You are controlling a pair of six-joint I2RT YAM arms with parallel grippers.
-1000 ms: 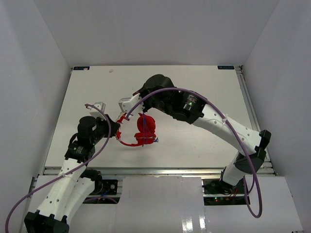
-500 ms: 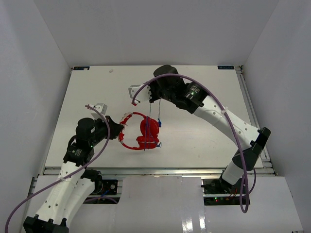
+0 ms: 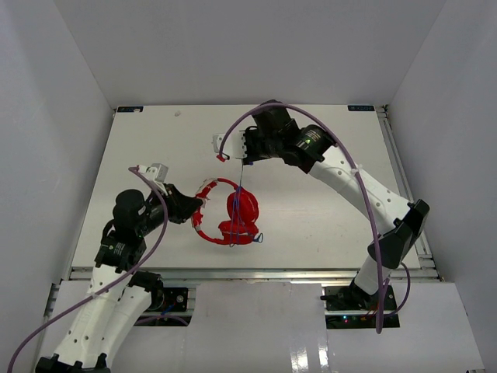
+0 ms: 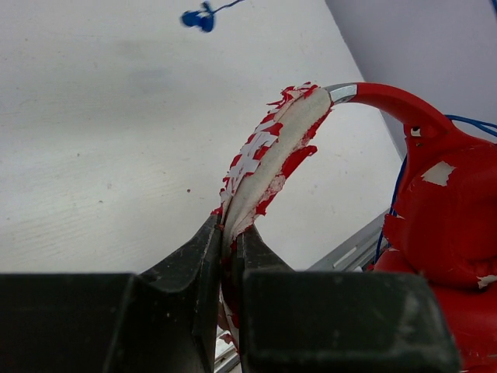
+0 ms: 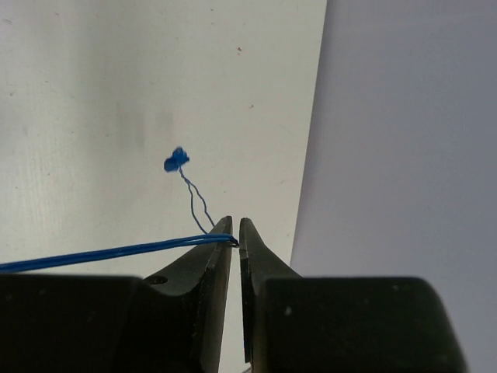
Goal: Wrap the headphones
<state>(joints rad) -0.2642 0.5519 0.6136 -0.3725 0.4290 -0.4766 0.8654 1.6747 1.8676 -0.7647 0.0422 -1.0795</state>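
The red headphones are held up above the table, headband to the left and earcups to the right. My left gripper is shut on the peeling headband padding; a red earcup shows at the right of the left wrist view. My right gripper is raised beyond the headphones and shut on the thin blue cord, which runs taut down to the earcups. The blue plug hangs on a short loose end past the fingertips. It also shows in the left wrist view.
The white table has a metal rail along its near edge. White walls close in the left, right and far sides. Purple arm cables loop over both arms.
My right gripper has come down and moved right and away from the headband, pulling the blue cord taut. The headphones and my left gripper have shifted slightly to the right.
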